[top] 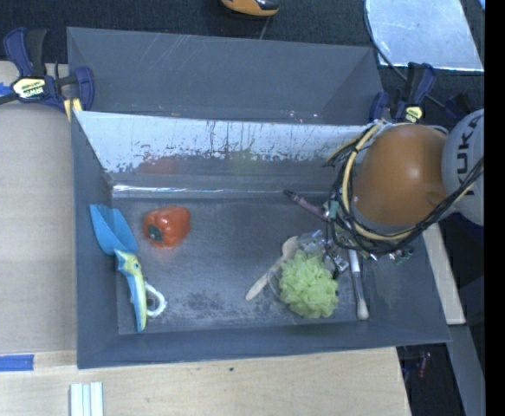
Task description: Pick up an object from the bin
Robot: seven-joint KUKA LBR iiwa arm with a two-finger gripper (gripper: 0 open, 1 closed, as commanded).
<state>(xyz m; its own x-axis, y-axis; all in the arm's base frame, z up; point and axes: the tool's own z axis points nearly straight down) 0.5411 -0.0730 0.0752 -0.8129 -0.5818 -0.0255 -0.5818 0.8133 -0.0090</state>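
My gripper (332, 243) hangs low at the bin's right side, just above and to the right of a green frilly lump (308, 287) that lies near the front wall. A pale beige spoon-like piece (268, 281) pokes out from under the lump's left side. A silver stick (358, 289) lies upright in the view, right of the green lump and below the gripper. A thin dark pen (302, 202) lies just left of the gripper's upper part.
A red toy pepper (167, 226) sits at the left of the bin floor. A blue and yellow tool with a white loop (126, 263) lies along the left wall. The arm's orange dome and cables cover the right rear corner.
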